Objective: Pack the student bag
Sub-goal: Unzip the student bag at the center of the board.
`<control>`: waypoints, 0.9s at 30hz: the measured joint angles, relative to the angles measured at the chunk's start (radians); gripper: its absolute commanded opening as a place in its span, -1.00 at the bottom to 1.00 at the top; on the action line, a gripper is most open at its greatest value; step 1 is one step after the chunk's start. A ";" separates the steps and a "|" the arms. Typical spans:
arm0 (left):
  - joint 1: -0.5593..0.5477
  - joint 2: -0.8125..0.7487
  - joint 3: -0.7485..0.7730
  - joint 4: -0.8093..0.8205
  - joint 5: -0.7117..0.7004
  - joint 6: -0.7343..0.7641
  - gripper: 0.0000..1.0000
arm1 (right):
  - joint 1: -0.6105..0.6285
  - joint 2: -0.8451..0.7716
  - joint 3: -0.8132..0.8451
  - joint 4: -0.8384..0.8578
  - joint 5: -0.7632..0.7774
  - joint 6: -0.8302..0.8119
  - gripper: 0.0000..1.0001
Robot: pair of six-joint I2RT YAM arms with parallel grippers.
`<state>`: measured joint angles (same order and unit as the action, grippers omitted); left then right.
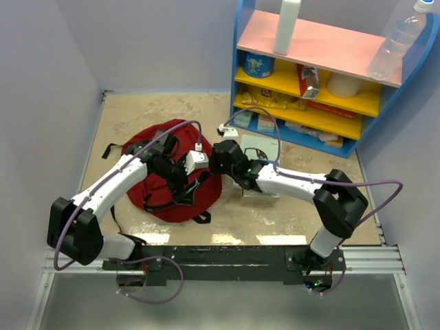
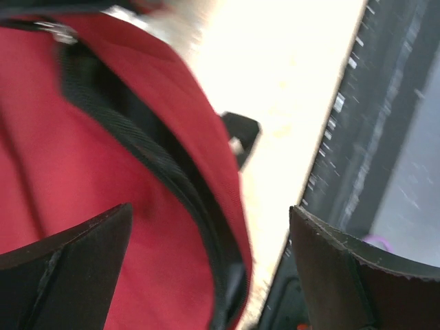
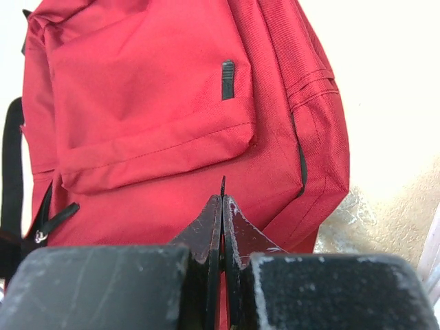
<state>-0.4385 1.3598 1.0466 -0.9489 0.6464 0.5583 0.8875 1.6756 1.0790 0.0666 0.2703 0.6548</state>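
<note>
Red student bag (image 1: pixel 180 212): one | white booklet (image 1: pixel 261 191): one | blue shelf (image 1: pixel 238 55): one

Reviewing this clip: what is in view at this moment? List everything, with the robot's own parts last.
student bag: one, dark red with black straps, lying left of centre on the table
booklet: one, white, flat on the table right of the bag, partly under the right arm
table: one, beige
shelf unit: one, blue frame with pink and yellow shelves, far right
white bottle: one, top shelf
clear bottle: one, top shelf, right end
blue tub: one, yellow shelf
left gripper: open, over the bag's edge
right gripper: shut, above the bag
</note>
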 measured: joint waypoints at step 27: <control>0.000 0.015 -0.016 0.192 -0.078 -0.084 -1.00 | -0.003 -0.052 -0.008 0.007 -0.004 0.025 -1.00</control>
<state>-0.4389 1.3746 1.0309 -0.7567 0.5682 0.4744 0.8841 1.6234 1.0710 0.0738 0.2661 0.6800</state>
